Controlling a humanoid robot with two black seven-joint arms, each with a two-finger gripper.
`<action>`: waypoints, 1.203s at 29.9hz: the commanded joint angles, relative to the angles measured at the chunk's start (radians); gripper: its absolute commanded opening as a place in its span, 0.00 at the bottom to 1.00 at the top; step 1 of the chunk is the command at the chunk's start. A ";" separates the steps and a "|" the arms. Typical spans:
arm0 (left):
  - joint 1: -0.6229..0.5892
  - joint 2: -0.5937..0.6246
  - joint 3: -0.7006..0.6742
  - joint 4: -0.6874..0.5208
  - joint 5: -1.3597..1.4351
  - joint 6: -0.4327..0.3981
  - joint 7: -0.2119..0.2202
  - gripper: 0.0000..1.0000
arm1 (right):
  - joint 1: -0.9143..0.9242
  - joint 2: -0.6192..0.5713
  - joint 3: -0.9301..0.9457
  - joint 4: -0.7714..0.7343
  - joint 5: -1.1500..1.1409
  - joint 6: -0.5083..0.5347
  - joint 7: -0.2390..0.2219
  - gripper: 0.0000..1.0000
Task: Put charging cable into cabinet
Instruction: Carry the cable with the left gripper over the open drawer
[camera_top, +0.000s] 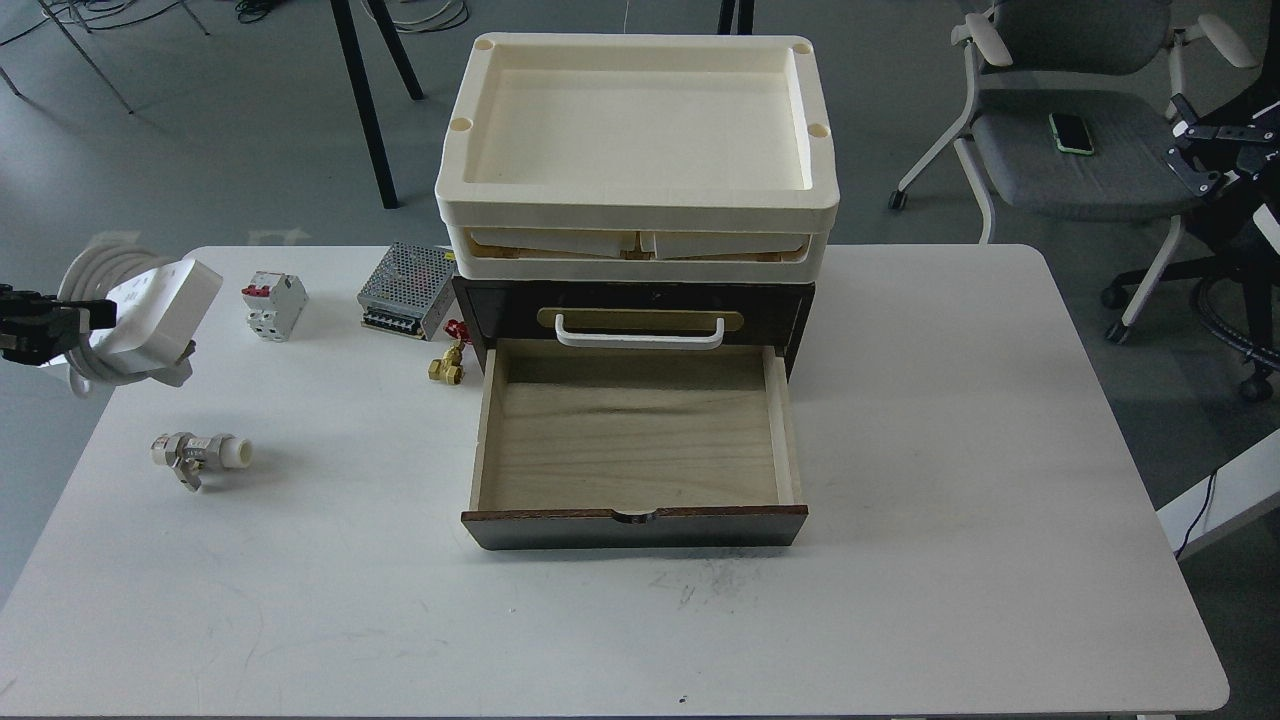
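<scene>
The charging cable (158, 305), a white power strip with its thick cord coiled round it, hangs tilted above the table's far left edge. My left gripper (85, 318) comes in from the left edge and is shut on the strip's left end; only its dark fingers show. The dark brown cabinet (635, 298) stands at the table's middle back, well to the right of the cable. Its lower drawer (630, 430) is pulled open, pale wood inside, with nothing in it. The upper drawer with the white bar handle (640, 335) is shut. My right gripper is at the upper right edge of view.
A white-and-red circuit breaker (272, 305), a perforated metal power-supply box (408, 290) and a brass valve (446, 368) lie between cable and cabinet. A silver metal valve (198, 455) lies front left. Cream trays (636, 215) are stacked on the cabinet. An office chair (1080, 140) stands back right.
</scene>
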 joint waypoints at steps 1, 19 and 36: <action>0.000 -0.011 0.000 -0.090 -0.149 -0.027 0.000 0.00 | 0.000 0.005 -0.002 -0.001 -0.001 0.000 0.000 1.00; 0.017 -0.385 0.009 -0.233 -0.475 0.114 0.000 0.00 | 0.003 0.020 -0.009 -0.009 -0.003 0.000 0.000 1.00; 0.067 -0.456 0.104 -0.181 -0.271 0.379 0.000 0.00 | 0.000 0.020 -0.012 -0.009 -0.003 0.000 0.000 1.00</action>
